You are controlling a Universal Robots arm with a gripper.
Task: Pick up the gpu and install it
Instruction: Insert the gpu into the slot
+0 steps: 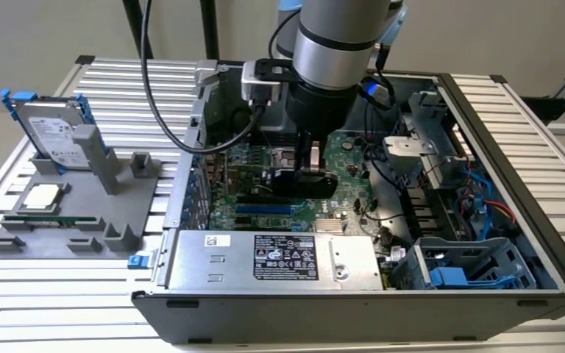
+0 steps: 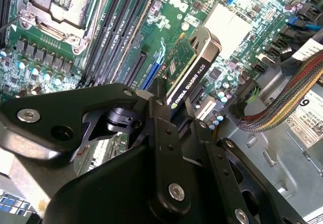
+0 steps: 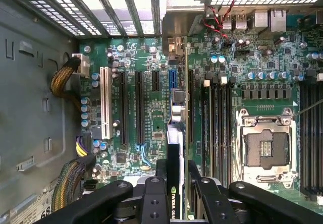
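The gpu (image 1: pixel 302 184) hangs edge-down over the green motherboard (image 1: pixel 346 158) inside the open computer case (image 1: pixel 479 132). My gripper (image 1: pixel 307 170) is shut on its upper edge. In the second wrist view the gpu (image 2: pixel 191 71) shows its black cooler on one face and its green board on the other, clamped in my gripper (image 2: pixel 174 109). In the first wrist view the gpu (image 3: pixel 175 133) is seen edge-on between my fingers (image 3: pixel 161 176). It lines up over the expansion slots near a long blue slot (image 3: pixel 171 78). I cannot tell whether its edge touches a slot.
A grey fixture (image 1: pixel 115 213) at the exterior view's left holds a silver hard drive (image 1: pixel 52 132) with blue rails, a processor chip (image 1: pixel 42 197) and a memory stick (image 1: pixel 52 219). The case holds a power supply (image 1: pixel 273 261), a drive cage (image 1: pixel 459 272), cable bundles (image 2: pixel 282 103) and an open processor socket (image 3: pixel 265 148).
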